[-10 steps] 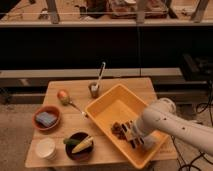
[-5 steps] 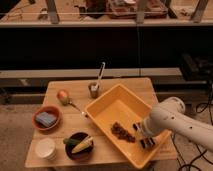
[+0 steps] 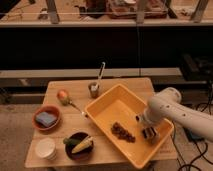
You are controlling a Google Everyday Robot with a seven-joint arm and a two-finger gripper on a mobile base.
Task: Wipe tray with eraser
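Large deep rectangular yellow-orange plastic tray [image 3: 107, 107]: being held at the centre-right of the pale wooden table [image 3: 75, 90], one corner pointing toward 6 o'clock.

White arm's two-finger gripper [image 3: 149, 133]: being carried sideways inside the tray near its 4 o'clock wall. Over the last second it is being carried from beside the grapes toward 3 o'clock, and the dark bunch of grapes is now being left uncovered on the tray floor at 9 o'clock of the gripper.

Dark gripper fingers [image 3: 149, 134]: being carried with no eraser seen between them; whether they are closed cannot be told, nor can actual contact with the tray floor.

Meaning for the task: the gripper is judged as being moved away from the grapes, though whether it is a wiping stroke cannot be told, and further passes are being called for.

Red bowl with blue rectangular pad [image 3: 46, 118]: being left untouched at 9 o'clock of the tray.
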